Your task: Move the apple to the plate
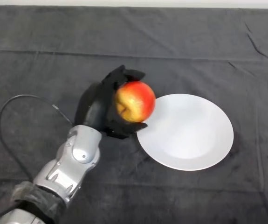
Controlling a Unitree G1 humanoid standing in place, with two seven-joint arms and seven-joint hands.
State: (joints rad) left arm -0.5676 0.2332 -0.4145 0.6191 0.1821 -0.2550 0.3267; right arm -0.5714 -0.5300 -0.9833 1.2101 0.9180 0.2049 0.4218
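Red-yellow apple [134, 101] clasped in curled fingers of left hand [106, 106], seemingly raised, at white plate's [189, 140] left rim.

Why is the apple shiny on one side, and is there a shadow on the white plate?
Head view: the apple, held in the left hand, shows a pale yellowish sheen on its left face where light catches it; the white plate is evenly bright, with only a soft grey shading along its left rim near the apple.
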